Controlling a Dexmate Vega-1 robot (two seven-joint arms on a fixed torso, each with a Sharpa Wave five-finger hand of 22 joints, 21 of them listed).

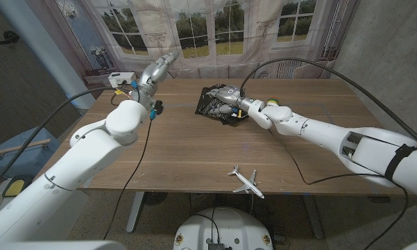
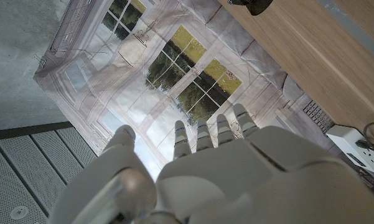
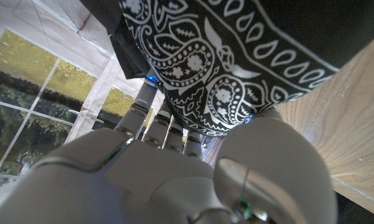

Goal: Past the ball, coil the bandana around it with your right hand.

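My right hand (image 1: 230,99) pinches the black white-paisley cloth bandana (image 1: 211,104) at the table's far middle; I'd drag gently, keeping folds gathered. Left hand (image 1: 157,69) spread, raised.

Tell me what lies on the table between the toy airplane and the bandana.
Nothing: in the head view the stretch between the toy airplane and the bandana is bare wooden table. The right hand is on the bandana.

Black bandana (image 3: 236,68), white paisley; white toy plane (image 1: 246,180); wooden table (image 1: 194,149).
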